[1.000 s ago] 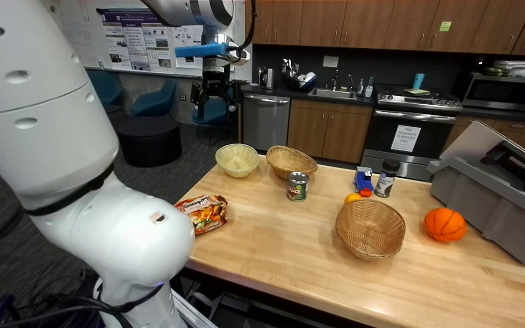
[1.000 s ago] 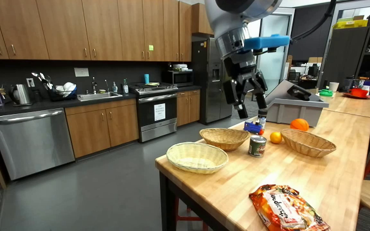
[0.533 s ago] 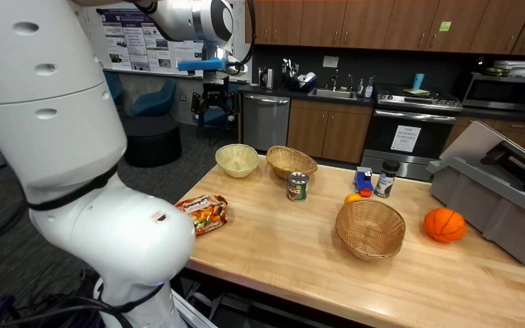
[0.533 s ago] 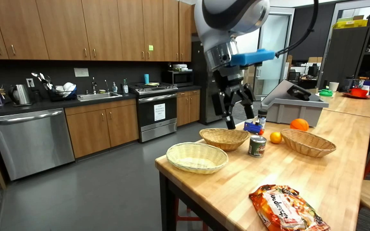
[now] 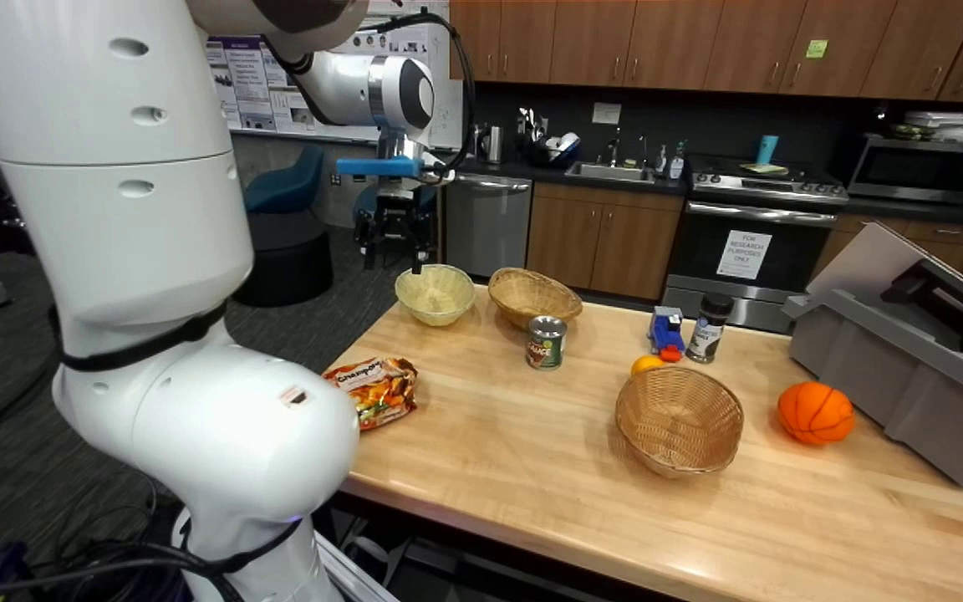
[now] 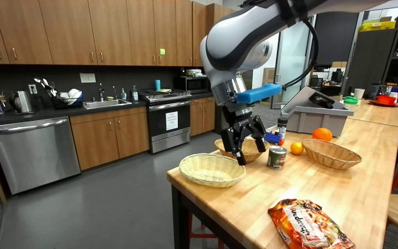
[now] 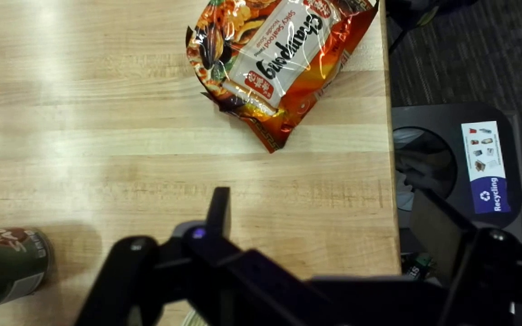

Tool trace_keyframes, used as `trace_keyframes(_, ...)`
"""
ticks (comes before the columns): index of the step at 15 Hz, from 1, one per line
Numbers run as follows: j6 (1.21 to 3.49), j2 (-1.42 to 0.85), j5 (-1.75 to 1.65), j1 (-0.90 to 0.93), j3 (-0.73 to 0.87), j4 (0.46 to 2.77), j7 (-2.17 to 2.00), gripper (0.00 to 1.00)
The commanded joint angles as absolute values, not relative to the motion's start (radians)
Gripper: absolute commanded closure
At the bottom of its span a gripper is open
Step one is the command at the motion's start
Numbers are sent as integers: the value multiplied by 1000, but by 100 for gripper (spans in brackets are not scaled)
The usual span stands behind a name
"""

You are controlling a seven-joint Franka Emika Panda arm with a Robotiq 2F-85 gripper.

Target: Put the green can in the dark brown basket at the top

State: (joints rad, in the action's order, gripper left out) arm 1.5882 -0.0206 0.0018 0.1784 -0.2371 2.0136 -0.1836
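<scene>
The green can [image 5: 546,343] stands upright on the table in both exterior views, its silvery lid up. In the wrist view the can [image 7: 9,262] lies at the lower left edge, outside the jaws. Directly behind it, in an exterior view, sits the dark brown basket [image 5: 534,297], with nothing seen inside. My gripper [image 6: 252,154] partly covers the basket [image 6: 219,146] in an exterior view. The gripper [image 7: 322,192] is open and holds nothing; only bare wood and the table's edge show between its fingers. It hangs above the table's corner, apart from the can.
Beside the brown basket is a pale yellow bowl [image 6: 212,170]. A noodle packet [image 7: 279,54] lies by the table's edge. Farther along are a tan wicker basket [image 5: 680,420], an orange [image 6: 296,148], a blue toy [image 5: 666,332], a dark-capped jar [image 5: 709,328], an orange ball [image 5: 816,412] and a grey bin [image 5: 899,376].
My gripper has come down toward the table, shifting left in an exterior view until it overlaps the brown basket. The jaws have stayed apart; the can and baskets have not moved.
</scene>
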Motion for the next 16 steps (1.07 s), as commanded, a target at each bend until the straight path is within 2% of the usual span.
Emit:
trace_keyframes(1,1616,-37,9,193,-227,2014,-202,0)
trace_keyframes(16,1690,-91,49,234,-232,2066,-208,0)
